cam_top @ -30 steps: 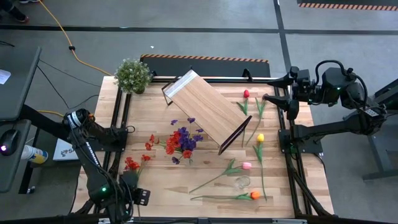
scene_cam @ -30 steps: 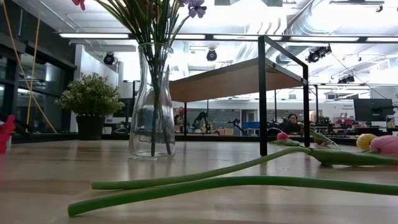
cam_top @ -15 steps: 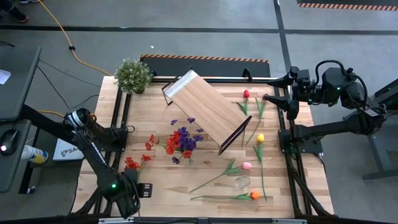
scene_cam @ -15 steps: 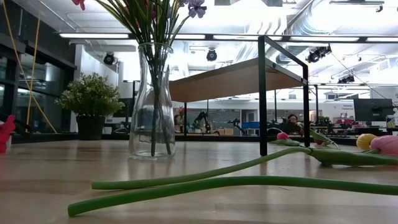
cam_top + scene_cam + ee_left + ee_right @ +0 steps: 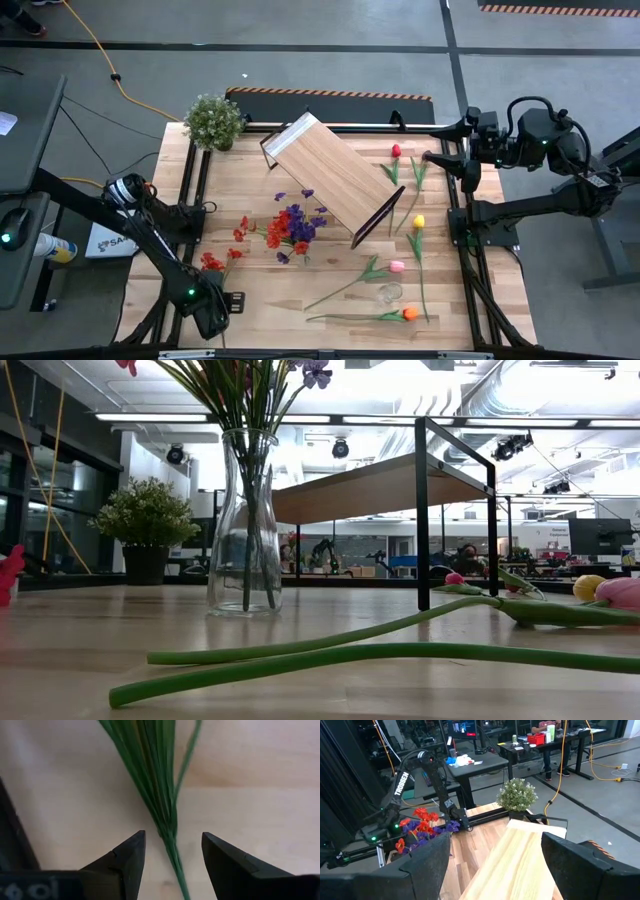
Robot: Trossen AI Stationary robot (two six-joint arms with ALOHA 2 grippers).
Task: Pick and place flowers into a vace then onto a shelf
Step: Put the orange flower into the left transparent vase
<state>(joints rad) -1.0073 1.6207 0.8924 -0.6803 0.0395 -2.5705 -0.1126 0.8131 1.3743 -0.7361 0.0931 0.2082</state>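
Observation:
A red-blossom spray [image 5: 212, 265] lies on the table near its near-left corner. My left gripper [image 5: 218, 316] hangs over the spray's stem end, open. In the left wrist view its fingers [image 5: 172, 840] stand on either side of the bundled green stems [image 5: 157, 790], apart from them. A clear glass vase [image 5: 245, 520] stands mid-table holding purple and red flowers [image 5: 292, 228]. Red [image 5: 396, 151], yellow [image 5: 419, 221], pink [image 5: 397, 266] and orange [image 5: 410, 313] tulips lie on the table's right half. The shelf [image 5: 335, 175] stands askew behind the vase. My right gripper [image 5: 432, 158] waits open at the far right edge.
A bushy potted plant [image 5: 213, 120] stands at the far-left corner. A small clear glass [image 5: 388, 293] sits among the tulip stems near the near edge. Two long green stems [image 5: 330, 652] lie across the front of the low view. Black frame rails run along the table's left and right sides.
My left arm has come down at the near-left corner, lowering its gripper over the red spray's stem end. Nothing on the table has moved.

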